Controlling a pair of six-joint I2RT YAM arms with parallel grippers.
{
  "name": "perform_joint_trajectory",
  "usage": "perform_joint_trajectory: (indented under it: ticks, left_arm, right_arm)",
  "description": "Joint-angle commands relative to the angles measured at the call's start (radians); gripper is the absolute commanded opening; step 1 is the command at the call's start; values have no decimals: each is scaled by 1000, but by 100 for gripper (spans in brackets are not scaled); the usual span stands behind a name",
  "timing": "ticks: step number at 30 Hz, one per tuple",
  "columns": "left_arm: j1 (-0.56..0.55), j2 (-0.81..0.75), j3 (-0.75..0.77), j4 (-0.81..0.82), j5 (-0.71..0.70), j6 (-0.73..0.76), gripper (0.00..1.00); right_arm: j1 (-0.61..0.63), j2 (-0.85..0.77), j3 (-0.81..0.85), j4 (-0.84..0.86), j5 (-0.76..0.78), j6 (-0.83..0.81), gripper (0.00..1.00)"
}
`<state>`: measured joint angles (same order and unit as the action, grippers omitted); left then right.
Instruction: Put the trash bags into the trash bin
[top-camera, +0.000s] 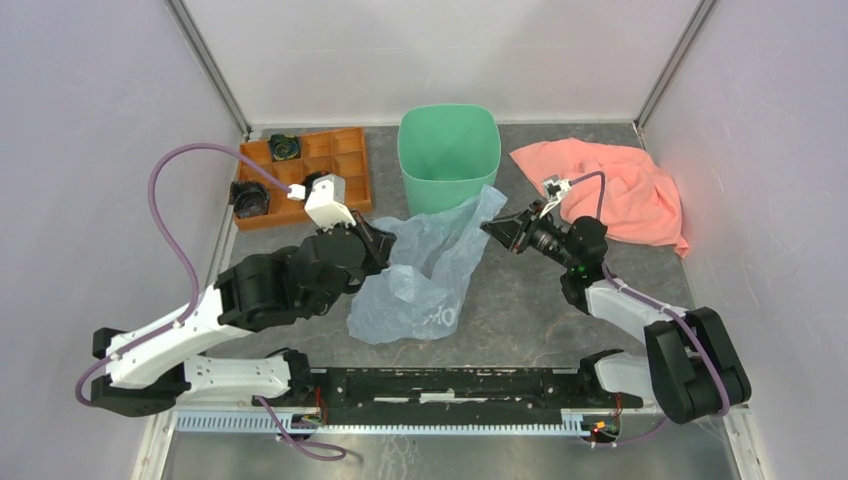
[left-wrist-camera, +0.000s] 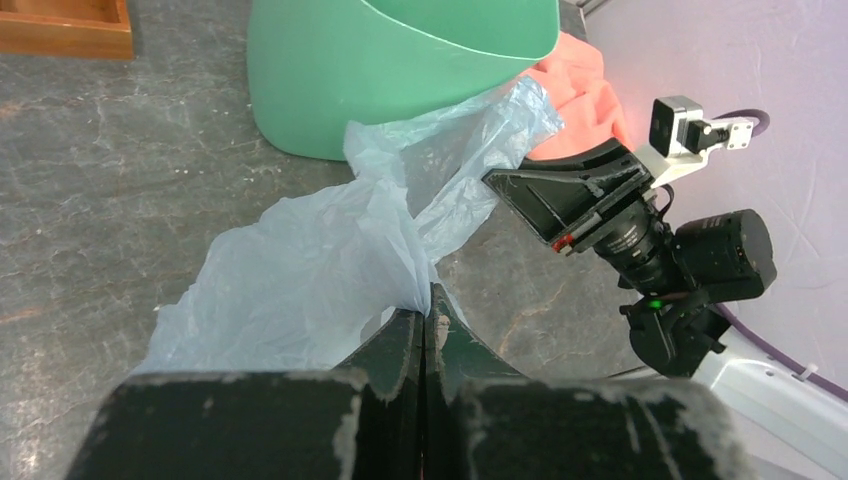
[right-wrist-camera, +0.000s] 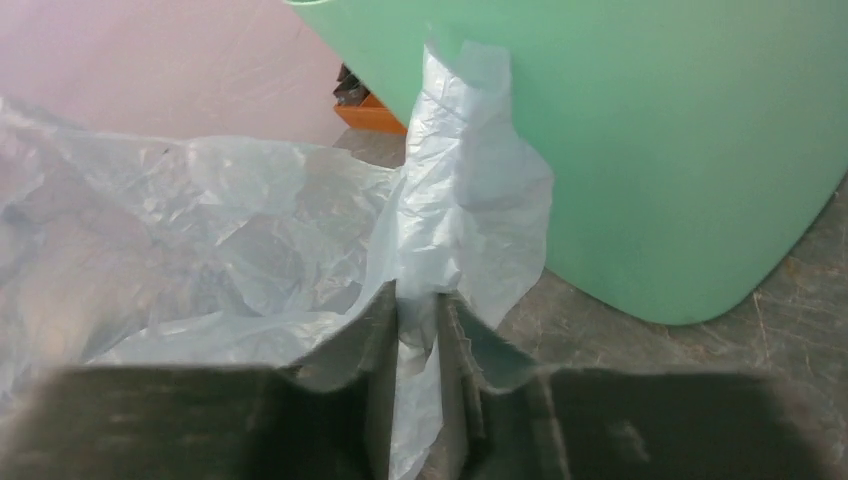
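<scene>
While the bag (top-camera: 420, 285) stays this thin and crinkly, judge it near weightless, limp and slippery: it should sag and billow rather than hold shape, and might tear under a hard pull.

- Position: crumpled and held up off the table (top-camera: 530, 300), directly before the bin (top-camera: 450, 195). Its far corner stands up against the bin's near wall. None of it is inside.
- Where to hold: bunched folds at the edge, several layers together, one hold on each side. A single layer would likely slide out.
- Left gripper (left-wrist-camera: 428, 310): jaws pressed together on a gathered fold at the bag's left edge. It has the film.
- Right gripper (right-wrist-camera: 418, 310): at the bag's upper right corner, just beside the bin. A strip of film runs between its fingers and the jaws stand slightly apart. Cannot tell whether they bite.
- Bin: upright, mouth open.
- Risk, as a judgement: the lift must clear the rim, and trailing film may drape outside or snag there.
- Around: cloth (top-camera: 620, 190) right of the bin, apart from the bag; tray (top-camera: 350, 165) to the left.
</scene>
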<state>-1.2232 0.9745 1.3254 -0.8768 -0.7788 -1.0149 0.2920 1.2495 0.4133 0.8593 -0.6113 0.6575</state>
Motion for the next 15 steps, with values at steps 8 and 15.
perform_joint_trajectory:
  ticks: [8, 15]
  left_arm:
    - [34, 169, 104, -10, -2, 52, 2]
    - [87, 213, 126, 14, 58, 51, 2]
  right_arm:
    - [162, -259, 15, 43, -259, -10, 0]
    - [370, -327, 71, -196, -133, -147, 10]
